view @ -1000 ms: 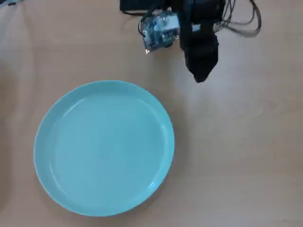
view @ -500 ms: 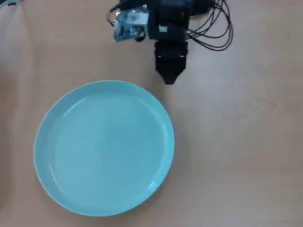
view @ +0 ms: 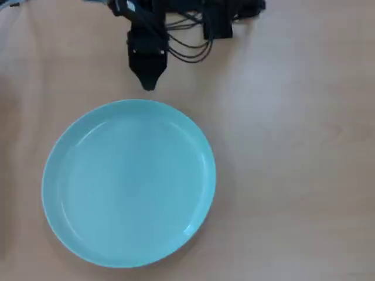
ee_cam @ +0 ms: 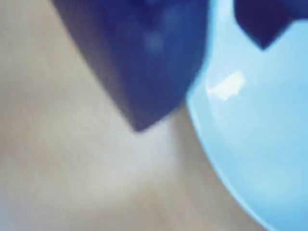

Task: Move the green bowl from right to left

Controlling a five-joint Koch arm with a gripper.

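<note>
While the gripper (view: 148,86) hangs just past the far rim of the green bowl (view: 129,182) in the overhead view, its tip pointing at that rim without touching it, the step in hand looks like lining up for a hold on the edge. The wrist view, though blurred, shows two dark jaw tips spread apart, the gripper (ee_cam: 201,89) parted, with the bowl's rim (ee_cam: 211,130) running between them: one jaw over bare table (ee_cam: 72,173), the other over the bowl's inside. To do this well, I would keep the jaws wide and lower until one finger sits outside the rim and one inside, then close squarely on the lip. The low, glossy rim may slip, so a deep bite matters. From the tool, the bowl lies directly ahead and slightly below, resting flat on the wooden table (view: 293,175).
</note>
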